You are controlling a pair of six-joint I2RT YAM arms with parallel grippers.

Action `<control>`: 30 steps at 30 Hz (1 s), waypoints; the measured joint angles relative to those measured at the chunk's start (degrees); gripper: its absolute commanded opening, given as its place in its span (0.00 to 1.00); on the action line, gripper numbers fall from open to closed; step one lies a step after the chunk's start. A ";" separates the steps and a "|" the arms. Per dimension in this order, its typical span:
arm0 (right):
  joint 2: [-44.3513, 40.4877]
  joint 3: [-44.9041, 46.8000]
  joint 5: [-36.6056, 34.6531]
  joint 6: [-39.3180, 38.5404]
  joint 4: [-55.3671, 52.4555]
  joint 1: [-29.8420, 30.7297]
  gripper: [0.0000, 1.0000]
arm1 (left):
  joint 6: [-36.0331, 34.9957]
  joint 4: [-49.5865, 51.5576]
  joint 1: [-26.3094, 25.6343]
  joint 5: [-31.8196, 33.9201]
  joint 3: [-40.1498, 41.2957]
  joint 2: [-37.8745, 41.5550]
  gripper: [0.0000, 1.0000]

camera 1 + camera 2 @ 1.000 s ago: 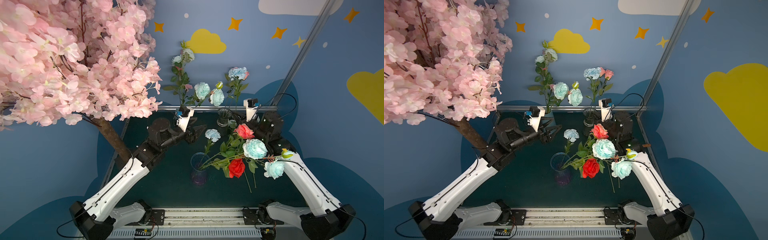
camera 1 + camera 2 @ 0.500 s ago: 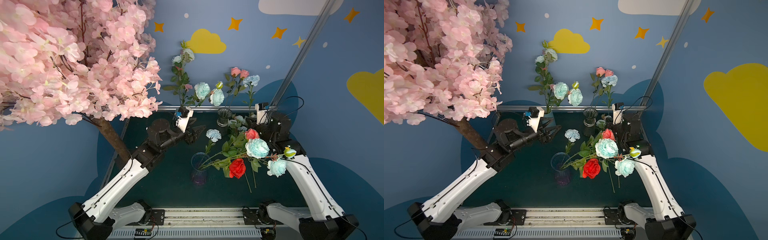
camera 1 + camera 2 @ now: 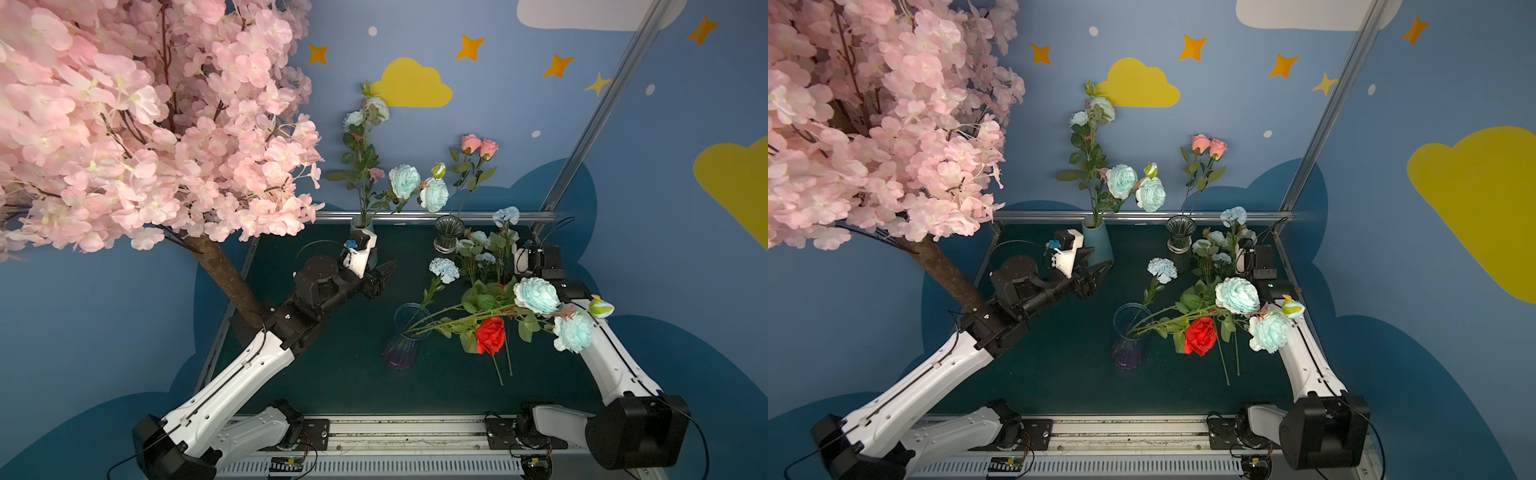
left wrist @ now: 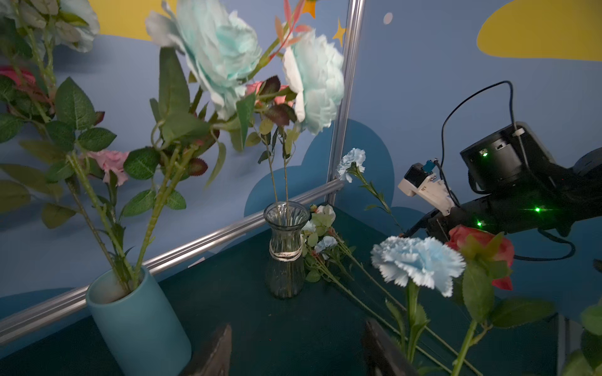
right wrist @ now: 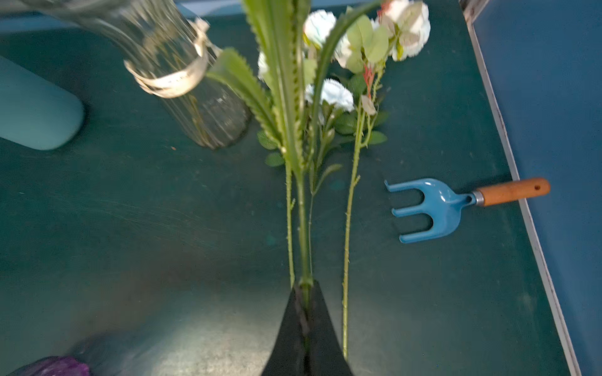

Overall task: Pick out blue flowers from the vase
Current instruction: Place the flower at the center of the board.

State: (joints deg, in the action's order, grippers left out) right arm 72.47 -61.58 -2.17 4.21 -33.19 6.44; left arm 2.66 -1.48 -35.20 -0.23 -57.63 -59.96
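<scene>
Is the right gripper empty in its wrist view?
No, the right gripper is shut on a green flower stem.

Holds the left arm stretched forward, left gripper (image 3: 384,278) parted and empty. Holds the right arm extended to the far right, right gripper (image 5: 304,293) clamped on a blue carnation stem (image 5: 303,228)

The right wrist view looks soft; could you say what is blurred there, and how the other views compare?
Right wrist view: the glass vase is smeared, the blue carnation stem in the jaws soft, the blue hand rake crisper. Left wrist view: the pale blue blooms near the lens are soft. Both top views: sharp, dim corners.
</scene>
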 measured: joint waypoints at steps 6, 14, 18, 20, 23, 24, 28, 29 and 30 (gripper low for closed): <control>1.51 -2.01 5.35 0.00 -2.08 1.73 0.00 | -0.11 -1.64 0.72 1.09 0.63 1.42 0.65; -1.60 -8.50 10.01 1.42 -0.57 11.74 0.00 | -0.09 -2.47 0.70 -0.09 0.63 0.94 0.65; -2.01 -9.62 9.18 1.53 -0.55 11.23 0.00 | -0.11 -2.49 0.74 -0.24 0.63 1.05 0.65; -2.01 -9.64 8.66 1.51 -0.94 10.45 0.00 | -0.13 -2.47 0.76 -0.24 0.63 1.05 0.65; -2.05 -9.64 7.76 1.33 -1.66 8.68 0.00 | -0.13 -2.47 0.83 -0.24 0.63 1.05 0.64; -2.12 -9.62 7.30 1.31 -1.79 7.93 0.00 | -0.11 -2.47 0.87 -0.24 0.63 1.05 0.64; -3.28 -8.04 5.84 1.09 -2.03 4.94 0.00 | -0.28 -2.47 1.07 -0.20 0.63 1.27 0.64; -3.78 -7.06 5.66 1.09 -2.12 4.00 0.00 | -0.31 -2.47 1.11 -0.20 0.63 1.38 0.64; -4.13 -6.01 5.64 1.07 -2.25 3.19 0.00 | -0.33 -2.47 1.18 -0.20 0.63 1.46 0.64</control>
State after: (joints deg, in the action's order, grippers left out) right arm 68.34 -67.59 3.46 5.28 -35.44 9.63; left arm 2.33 -3.95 -34.02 -0.43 -56.99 -58.50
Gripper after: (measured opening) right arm 0.047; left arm 0.642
